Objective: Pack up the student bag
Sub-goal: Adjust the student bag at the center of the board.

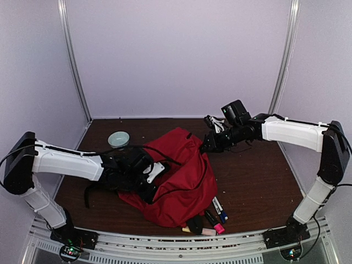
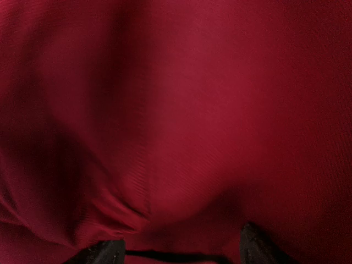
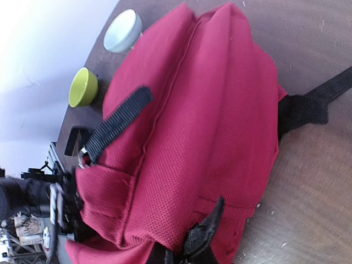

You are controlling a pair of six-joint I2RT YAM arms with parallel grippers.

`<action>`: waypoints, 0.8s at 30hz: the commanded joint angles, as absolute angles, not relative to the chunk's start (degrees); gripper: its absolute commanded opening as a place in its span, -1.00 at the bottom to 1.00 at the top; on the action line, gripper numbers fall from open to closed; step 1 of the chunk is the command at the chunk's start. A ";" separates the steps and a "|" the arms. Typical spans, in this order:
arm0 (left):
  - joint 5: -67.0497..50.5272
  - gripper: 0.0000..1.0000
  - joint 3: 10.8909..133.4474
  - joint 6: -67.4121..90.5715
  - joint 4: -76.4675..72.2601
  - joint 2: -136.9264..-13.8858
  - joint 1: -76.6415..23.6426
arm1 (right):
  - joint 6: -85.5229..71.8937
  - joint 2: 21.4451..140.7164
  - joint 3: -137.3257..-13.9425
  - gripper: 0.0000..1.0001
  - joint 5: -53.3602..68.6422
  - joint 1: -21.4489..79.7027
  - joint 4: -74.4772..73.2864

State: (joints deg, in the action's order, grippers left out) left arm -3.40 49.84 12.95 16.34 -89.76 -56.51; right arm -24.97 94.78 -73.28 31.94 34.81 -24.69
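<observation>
— Where is the student bag (image 1: 184,179) sitting?

— Slumped in the middle of the bench (image 1: 258,181), red and crumpled, with one black strap (image 3: 308,104) trailing out across the wood.

— And the arms?

— The left pincer (image 1: 149,184) is pressed into the bag's 9 o'clock side. Its wrist camera shows little but red cloth, with the two fingertips (image 2: 104,253) spread well apart, so it's released and grasping nothing.

— The right one?

— The right pincer (image 1: 206,146) is at the bag's 1 o'clock corner. From its own camera the dark fingers (image 3: 209,223) look clenched on the bag's fabric edge.

— Anything else lying about?

— A pale bowl (image 1: 119,139) at the bag's 10 o'clock, a green bowl (image 3: 83,87) near it in the right wrist view, and a cluster of markers (image 1: 213,217) just beside the bag at 5 o'clock.
</observation>
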 commanded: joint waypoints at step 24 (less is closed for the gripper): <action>-3.85 0.78 60.39 -0.15 16.96 -62.69 -45.67 | 25.08 83.90 -88.47 -1.00 52.61 44.59 -39.09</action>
State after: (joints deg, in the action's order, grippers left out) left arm -5.04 56.99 -3.95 14.35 -59.94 -52.99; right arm 18.74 88.44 -92.38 46.24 41.95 -42.57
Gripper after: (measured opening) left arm 0.878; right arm 0.071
